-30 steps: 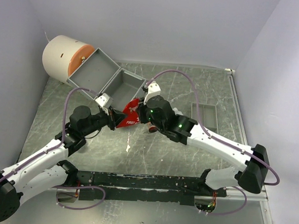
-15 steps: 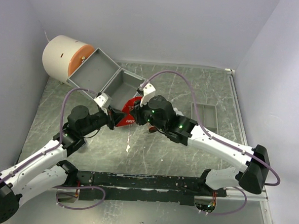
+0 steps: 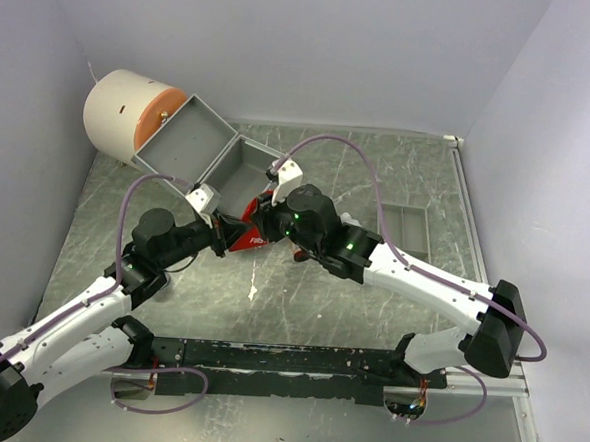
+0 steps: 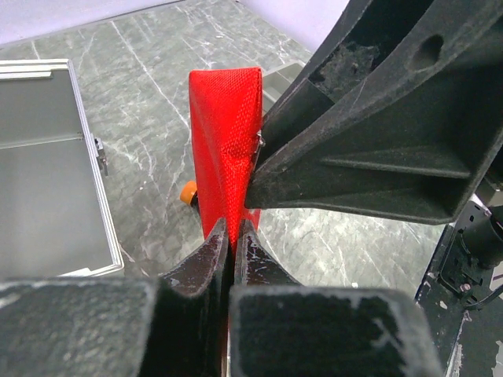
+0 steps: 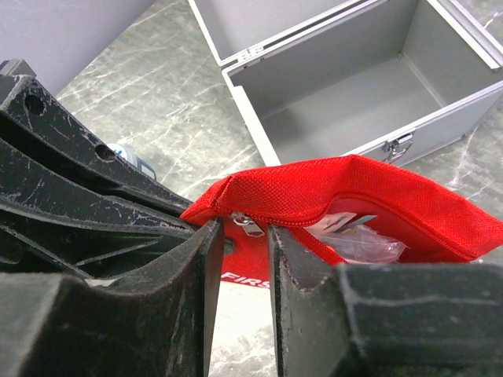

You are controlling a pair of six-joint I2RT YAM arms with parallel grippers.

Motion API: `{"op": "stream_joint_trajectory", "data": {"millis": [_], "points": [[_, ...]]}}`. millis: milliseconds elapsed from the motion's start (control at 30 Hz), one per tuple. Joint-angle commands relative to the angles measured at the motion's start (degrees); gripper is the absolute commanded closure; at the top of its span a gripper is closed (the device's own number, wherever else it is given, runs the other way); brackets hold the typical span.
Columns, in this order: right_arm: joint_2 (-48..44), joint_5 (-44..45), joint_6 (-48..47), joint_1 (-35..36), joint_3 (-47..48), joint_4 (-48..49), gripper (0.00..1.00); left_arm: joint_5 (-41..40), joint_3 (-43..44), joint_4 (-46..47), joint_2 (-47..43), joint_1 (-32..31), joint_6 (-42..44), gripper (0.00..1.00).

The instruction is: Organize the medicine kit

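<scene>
The red first-aid pouch (image 3: 244, 238) hangs upright between both grippers, in front of the open grey metal case (image 3: 223, 162). My left gripper (image 4: 233, 234) is shut on the pouch's (image 4: 224, 133) left end. My right gripper (image 5: 240, 239) is open at the pouch's (image 5: 330, 184) top left corner. The zipper pull (image 5: 247, 225) hangs in the gap between its jaws, touching neither. The pouch mouth gapes and shows sachets (image 5: 354, 234) inside. A small bottle (image 5: 130, 157) lies on the table behind the left gripper's fingers (image 5: 78, 181).
A big white drum with an orange face (image 3: 131, 114) stands behind the case's lid. A shallow grey divided tray (image 3: 405, 226) lies to the right. An orange-capped item (image 4: 188, 192) sits on the table under the pouch. The case (image 5: 354, 94) looks empty inside.
My right gripper has opened, letting go of the zipper pull, and shifted slightly left toward the case. The left gripper has kept its hold on the pouch.
</scene>
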Motion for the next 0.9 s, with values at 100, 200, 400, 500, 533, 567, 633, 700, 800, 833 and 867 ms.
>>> {"op": "stream_joint_trajectory", "data": {"millis": [100, 200, 400, 500, 533, 567, 633, 700, 800, 833, 867], "points": [[-0.1, 5.1, 0.6, 0.0, 1.6, 2.5, 0.69, 3.4, 0.6, 4.2, -1.2, -0.2, 0.8, 0.93], [-0.4, 4.9, 0.7, 0.0, 1.0, 3.5, 0.73, 3.5, 0.5, 4.4, -1.2, -0.2, 0.7, 0.93], [-1.5, 3.9, 0.9, 0.0, -0.2, 5.6, 0.92, 3.2, 0.6, 4.2, -1.0, -0.2, 0.7, 0.93], [-1.7, 4.3, 1.0, 0.0, -0.4, 5.4, 1.0, 3.0, 0.6, 4.2, -1.1, -0.2, 0.6, 0.93], [-1.6, 4.3, 1.0, 0.0, -0.3, 5.2, 1.0, 3.0, 0.6, 4.2, -1.1, -0.2, 0.6, 0.93], [-1.6, 4.3, 0.9, 0.0, -0.2, 5.0, 1.0, 2.9, 0.6, 4.2, -1.1, -0.2, 0.6, 0.93], [-1.6, 3.8, 0.8, 0.0, -0.2, 4.8, 1.0, 2.7, 0.6, 4.2, -1.1, -0.2, 0.6, 0.93], [-1.7, 3.4, 0.6, 0.1, -0.4, 4.7, 1.0, 2.6, 0.8, 4.1, -1.2, -0.2, 0.5, 0.93], [-2.0, 3.4, 0.2, 0.1, -1.1, 4.7, 1.0, 2.1, 0.8, 3.8, -1.4, -0.2, 0.3, 0.93], [-2.1, 3.4, -0.1, 0.0, -1.3, 4.6, 1.0, 2.0, 0.9, 3.6, -1.5, -0.2, 0.3, 0.92], [-2.1, 3.3, -0.5, 0.0, -1.3, 4.5, 1.0, 1.7, 0.9, 3.5, -1.4, -0.2, 0.1, 0.92]]}}
